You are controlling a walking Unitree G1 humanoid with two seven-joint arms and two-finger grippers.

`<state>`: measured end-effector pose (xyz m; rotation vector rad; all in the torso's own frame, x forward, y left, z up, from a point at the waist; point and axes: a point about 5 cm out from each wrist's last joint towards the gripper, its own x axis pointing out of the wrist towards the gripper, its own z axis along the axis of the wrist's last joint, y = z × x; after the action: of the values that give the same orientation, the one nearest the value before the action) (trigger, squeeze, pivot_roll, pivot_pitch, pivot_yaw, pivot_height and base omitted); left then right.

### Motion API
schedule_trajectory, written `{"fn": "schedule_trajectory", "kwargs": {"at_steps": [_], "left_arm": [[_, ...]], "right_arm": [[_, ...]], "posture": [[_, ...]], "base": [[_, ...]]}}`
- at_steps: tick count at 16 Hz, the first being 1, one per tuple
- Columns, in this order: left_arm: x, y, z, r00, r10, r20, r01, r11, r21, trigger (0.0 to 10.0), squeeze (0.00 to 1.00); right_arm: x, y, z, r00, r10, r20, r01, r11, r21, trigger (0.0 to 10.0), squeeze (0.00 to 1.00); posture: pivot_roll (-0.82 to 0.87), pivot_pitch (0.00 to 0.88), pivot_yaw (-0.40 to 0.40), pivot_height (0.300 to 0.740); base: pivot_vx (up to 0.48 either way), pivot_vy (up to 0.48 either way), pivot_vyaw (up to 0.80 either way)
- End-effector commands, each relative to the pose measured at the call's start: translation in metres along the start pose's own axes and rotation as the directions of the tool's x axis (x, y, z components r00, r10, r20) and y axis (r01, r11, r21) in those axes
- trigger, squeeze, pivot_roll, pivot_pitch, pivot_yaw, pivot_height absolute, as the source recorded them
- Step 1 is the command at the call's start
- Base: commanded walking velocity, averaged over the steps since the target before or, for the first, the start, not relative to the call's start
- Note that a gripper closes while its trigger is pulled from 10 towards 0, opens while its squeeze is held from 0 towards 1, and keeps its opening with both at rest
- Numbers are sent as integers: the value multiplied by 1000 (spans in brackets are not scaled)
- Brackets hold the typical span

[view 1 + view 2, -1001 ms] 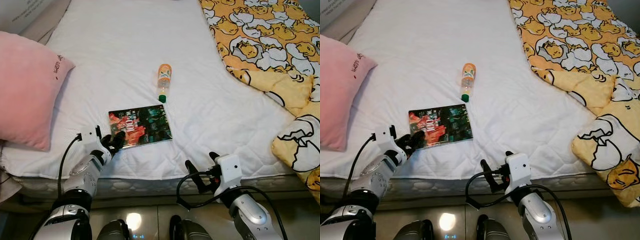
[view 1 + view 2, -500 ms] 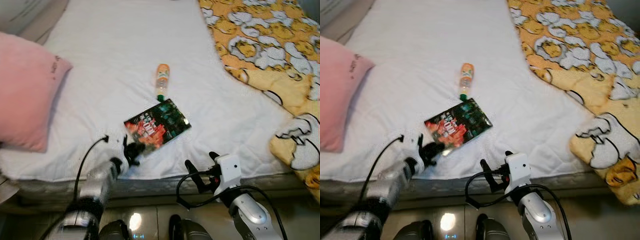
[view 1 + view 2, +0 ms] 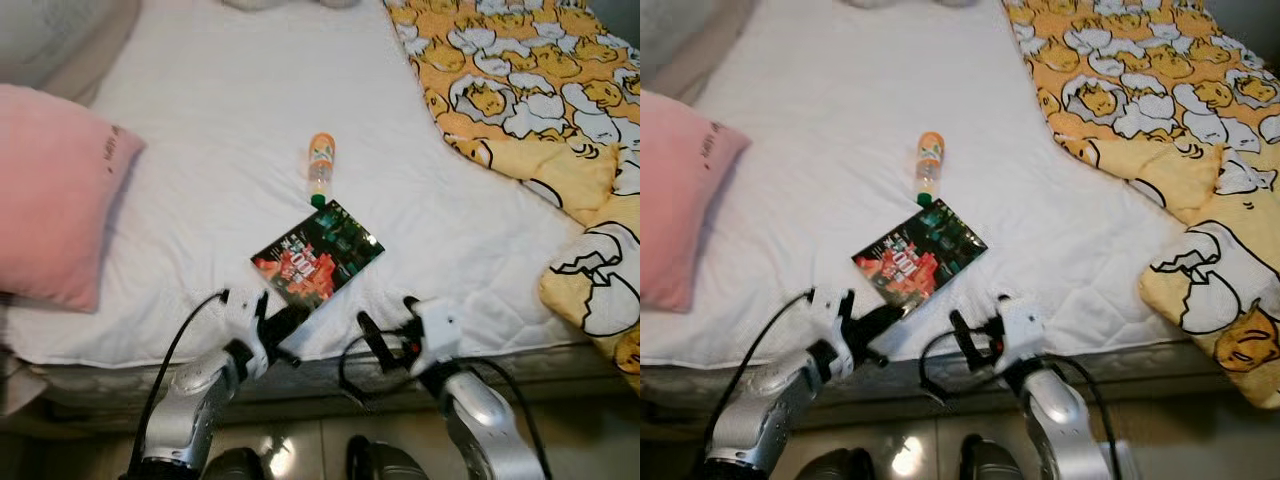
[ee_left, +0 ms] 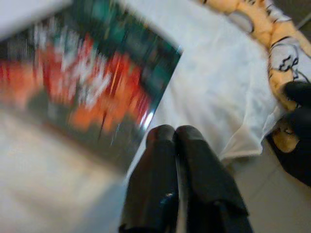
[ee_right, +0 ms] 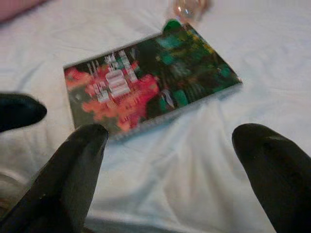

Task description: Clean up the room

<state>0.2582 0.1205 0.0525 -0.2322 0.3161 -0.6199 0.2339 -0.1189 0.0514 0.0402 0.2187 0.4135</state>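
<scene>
Evidently the left gripper is drawing away above the book's near corner, leaving the book where it lies; its two black fingers are pressed together. The book lies flat on the white mattress, just below the frame's centre, turned diamond-wise with its long axis running from lower left to upper right. The right gripper waits low, right of centre, jaws wide apart, likely to take the book's edge. The orange drink bottle lies just above the book, green cap toward it, long axis nearly vertical in frame. A pink pillow rests at left, a yellow duvet at upper right.
</scene>
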Motion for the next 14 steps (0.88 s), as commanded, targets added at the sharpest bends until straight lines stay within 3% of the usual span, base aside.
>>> {"fn": "schedule_trajectory", "kwargs": {"at_steps": [1,2,3,4,5,7,10,11,13,14], "left_arm": [[2,8,10,996,89,11,-90,989,115,8510,0],[2,22,22,982,183,51,-189,962,195,10000,0],[2,32,30,967,241,80,-253,938,239,10000,0],[0,49,43,939,326,110,-344,879,329,10000,0],[-2,63,46,916,391,92,-397,846,355,10000,0],[-6,81,45,886,458,70,-451,819,355,10000,0],[-7,93,35,862,505,38,-472,772,426,10000,0],[-1,98,29,848,530,12,-478,757,446,10000,0],[7,97,26,843,538,-12,-477,757,446,10000,0],[17,92,26,843,537,-17,-473,757,451,10000,0]], "right_arm": [[6,-4,2,999,-35,21,35,999,-11,10000,0],[12,-8,7,996,-80,50,82,996,-36,10000,0],[16,-9,9,993,-95,63,98,994,-46,10000,0],[21,-10,10,991,-114,72,117,992,-44,10000,0],[22,-12,7,988,-135,69,136,991,-16,10000,0],[25,-9,-6,989,-144,28,142,989,41,10000,0],[23,-2,-7,991,-130,37,128,990,61,10000,0],[13,1,-5,993,-105,53,104,994,16,10000,0],[-1,2,1,994,-75,83,78,996,-32,10000,0],[-19,2,5,994,-49,94,54,997,-53,10000,0]], "posture": [[-72,22,-9,740],[-61,9,-7,740],[-55,4,-2,740],[-45,4,5,740],[-49,18,10,740],[-58,39,15,740],[-61,93,20,740],[-110,120,14,740],[-156,137,7,740],[-216,154,-4,740]], "base": [[0,0,0],[0,0,0],[0,0,0],[0,0,0],[0,0,0],[0,0,0],[0,0,0],[0,0,0],[0,0,0],[0,0,0]]}}
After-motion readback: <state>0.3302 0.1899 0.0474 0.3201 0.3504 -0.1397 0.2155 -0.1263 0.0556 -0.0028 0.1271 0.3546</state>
